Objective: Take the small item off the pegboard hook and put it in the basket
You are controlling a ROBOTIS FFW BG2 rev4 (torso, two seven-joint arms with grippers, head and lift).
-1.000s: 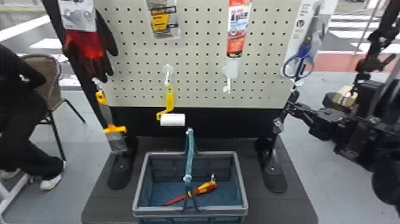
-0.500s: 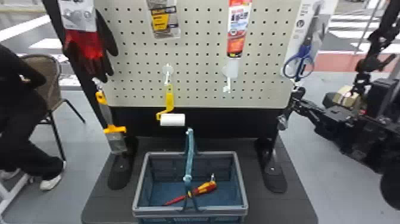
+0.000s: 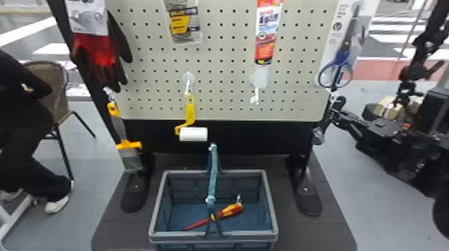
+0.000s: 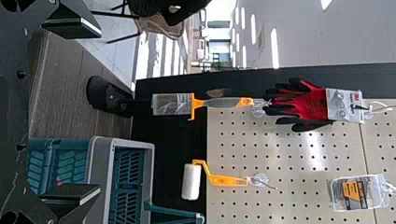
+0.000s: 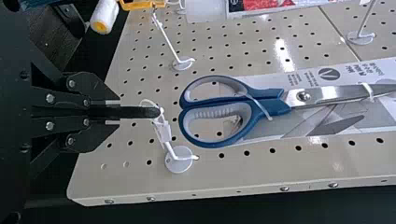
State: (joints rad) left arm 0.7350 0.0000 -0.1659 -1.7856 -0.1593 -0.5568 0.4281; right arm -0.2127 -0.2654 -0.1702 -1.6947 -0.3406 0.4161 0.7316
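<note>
- Pinching nothing in jaws of right gripper (image 5: 116, 112).
- Holding spread the jaws of left gripper (image 4: 100, 110).
- Seemingly nothing hanging on hook (image 5: 172, 150) beside right gripper.
- Small item needing unhooking, then lowering into basket (image 3: 213, 237) at head view's six o'clock.

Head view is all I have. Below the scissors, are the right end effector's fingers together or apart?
Observer: Right wrist view: the right end effector is drawn in close, its fingers shut on nothing.
Operator: Is it off the hook?
Observer: Can't tell. A white loop at the fingers' end sits right by the tip of the hook.
Operator: And the left?
Observer: Left wrist view: the left end effector has its fingers wide apart, holding nothing.
</note>
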